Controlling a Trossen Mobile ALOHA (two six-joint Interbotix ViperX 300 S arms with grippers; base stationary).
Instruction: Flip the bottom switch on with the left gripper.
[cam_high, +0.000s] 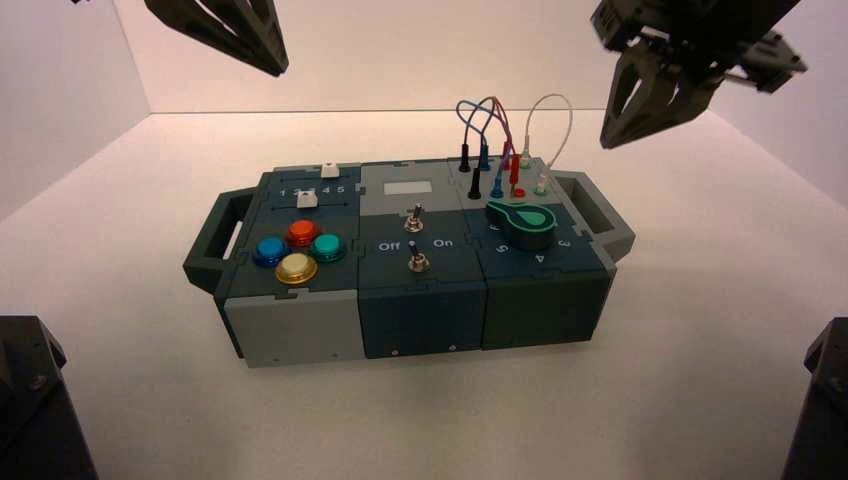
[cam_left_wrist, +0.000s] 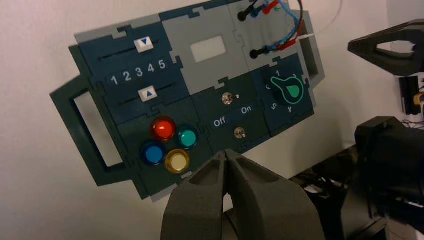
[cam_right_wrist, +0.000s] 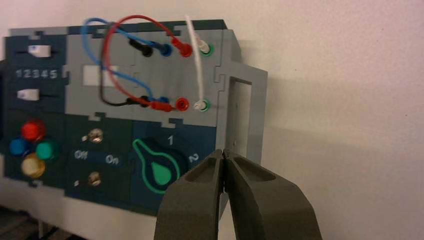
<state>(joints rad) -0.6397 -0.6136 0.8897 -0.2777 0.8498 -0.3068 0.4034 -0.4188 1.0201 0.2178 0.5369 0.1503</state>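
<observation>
Fingers (cam_left_wrist: 220, 170) closed, bottom switch (cam_left_wrist: 240, 132) lever indistinct

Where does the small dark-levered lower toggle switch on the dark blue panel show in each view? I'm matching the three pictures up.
High view: the bottom switch sits mid-box, below the white Off/On lettering.
Left wrist view: the switch lies just beyond the closed tips of the left gripper.
Right wrist view: it shows beside the yellow button.
Shared landmark: the Off/On lettering lies between the two toggles in every view.
</observation>
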